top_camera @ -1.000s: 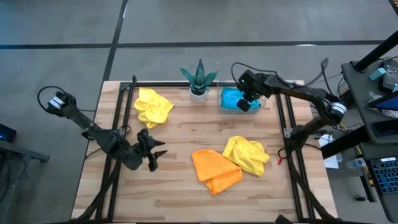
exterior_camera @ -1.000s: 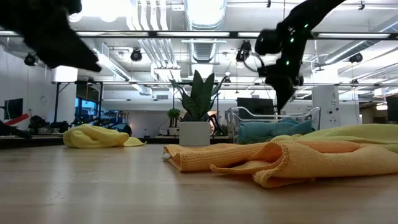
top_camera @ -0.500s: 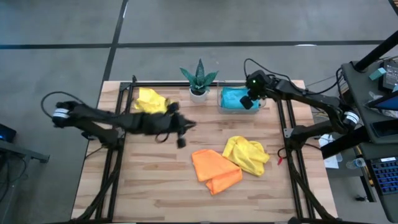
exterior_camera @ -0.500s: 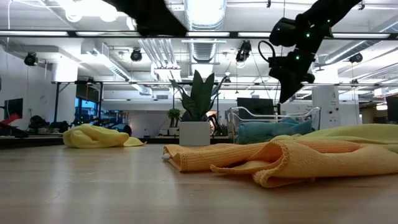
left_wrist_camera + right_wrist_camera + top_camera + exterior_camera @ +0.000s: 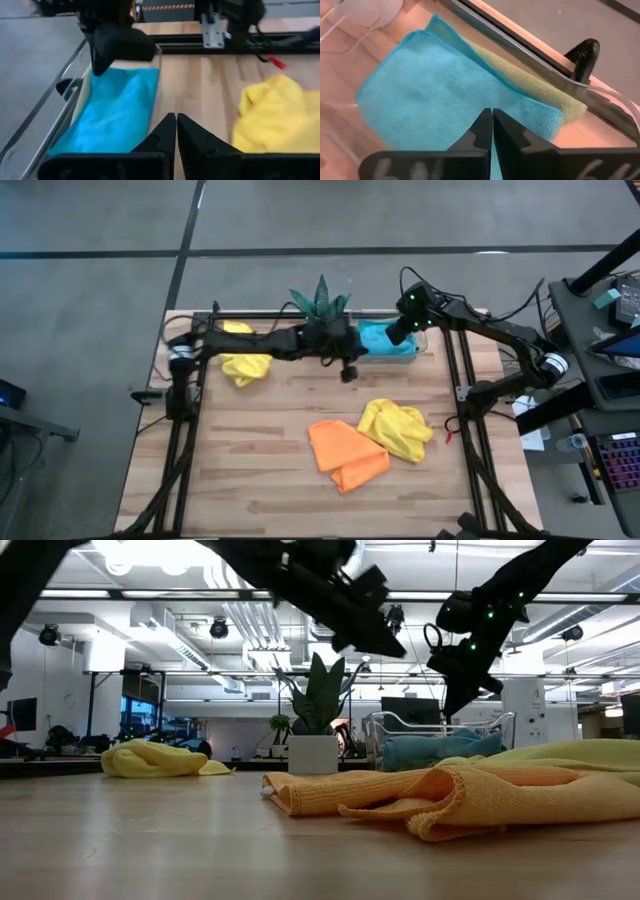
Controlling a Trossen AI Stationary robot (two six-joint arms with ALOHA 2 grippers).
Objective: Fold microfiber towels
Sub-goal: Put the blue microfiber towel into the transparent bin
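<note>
A folded sky blue towel (image 5: 385, 340) lies in the clear tray (image 5: 412, 352) at the far edge, on top of a sage green towel (image 5: 545, 97). A crumpled yellow towel (image 5: 240, 358) lies at the far left. An orange towel (image 5: 345, 452) and a second yellow towel (image 5: 398, 428) lie side by side at mid-table. My left gripper (image 5: 348, 370) is shut and empty, in the air beside the tray's left side. My right gripper (image 5: 393, 332) is shut and empty, hanging over the blue towel (image 5: 445, 95).
A spiky potted plant (image 5: 318, 700) stands at the far edge just left of the tray, and my left arm passes over it (image 5: 320, 305). Black frame rails (image 5: 455, 380) run along the table's left and right sides. Bare wood lies toward the near edge.
My left arm has swung from the table's near left, up and toward the far right, across the yellow towel and the plant, and its gripper now stands beside the tray. My right gripper has stayed over the tray. No towel has moved.
</note>
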